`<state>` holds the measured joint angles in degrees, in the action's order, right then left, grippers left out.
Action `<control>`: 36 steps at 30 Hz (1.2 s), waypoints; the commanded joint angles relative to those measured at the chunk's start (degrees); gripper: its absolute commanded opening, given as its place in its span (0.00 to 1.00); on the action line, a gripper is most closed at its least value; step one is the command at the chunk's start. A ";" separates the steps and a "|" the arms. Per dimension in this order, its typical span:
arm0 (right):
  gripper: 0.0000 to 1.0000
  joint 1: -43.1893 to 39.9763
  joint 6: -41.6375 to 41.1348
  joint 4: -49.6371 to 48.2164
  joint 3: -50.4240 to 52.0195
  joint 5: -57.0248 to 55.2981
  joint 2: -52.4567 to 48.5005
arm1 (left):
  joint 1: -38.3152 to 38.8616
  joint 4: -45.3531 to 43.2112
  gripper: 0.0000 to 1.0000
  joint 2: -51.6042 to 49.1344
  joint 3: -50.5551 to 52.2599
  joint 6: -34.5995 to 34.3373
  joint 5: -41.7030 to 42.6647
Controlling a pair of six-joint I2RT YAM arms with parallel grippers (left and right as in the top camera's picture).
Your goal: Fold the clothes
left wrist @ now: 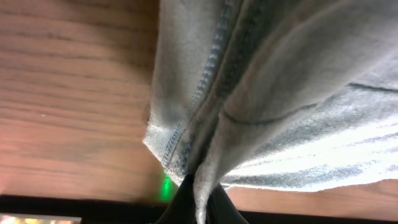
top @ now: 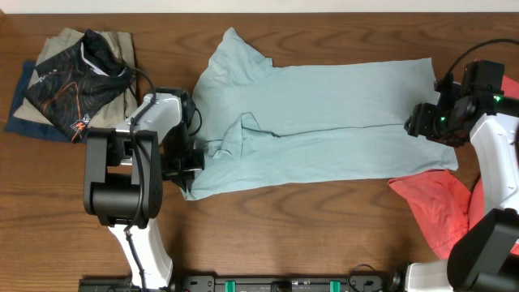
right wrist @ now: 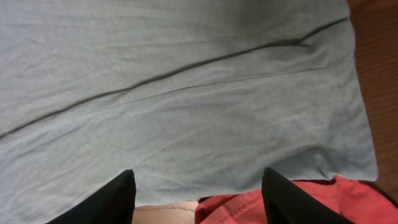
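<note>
Left fingers point(left wrist: 225, 210) clamped on blue-grey T-shirt point(top: 324, 113) hem — right fingers point(right wrist: 106, 202) apart, over the shirt

A pale blue-grey T-shirt point(top: 324, 122) lies spread across the middle of the wooden counter point(top: 284, 235), one sleeve pointing to the far edge. The left gripper point(top: 195, 165) is at its left end and the right gripper point(top: 415, 123) at its right hem. A red shirt point(top: 434, 212) lies crumpled near the right corner; a black patterned garment point(top: 77, 85) tops a folded pile far left
</note>
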<state>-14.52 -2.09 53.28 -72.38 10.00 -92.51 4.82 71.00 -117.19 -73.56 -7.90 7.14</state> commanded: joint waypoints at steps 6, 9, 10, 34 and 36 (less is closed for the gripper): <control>0.64 0.28 0.92 0.11 -0.68 -1.22 0.35 | 0.00 -1.31 0.14 5.86 -0.15 -0.35 -1.79; 0.65 0.28 0.90 0.04 -0.68 -1.20 0.35 | 0.00 -3.85 0.49 9.75 -2.45 -0.35 -1.31; 0.65 0.28 0.90 0.07 -0.68 -1.20 0.37 | 0.00 -4.87 0.56 10.95 -3.34 -0.35 -0.72; 0.66 0.28 0.87 0.50 -0.68 -1.16 0.35 | 0.00 -61.22 1.00 -1.44 -8.00 8.11 6.60; 0.66 0.28 0.87 0.48 -0.68 -1.16 0.35 | 0.00 -63.93 0.92 -3.08 -8.00 8.11 6.58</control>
<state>-14.52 -2.09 53.69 -72.38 9.13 -92.51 4.89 9.08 -118.04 -81.14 -1.13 13.41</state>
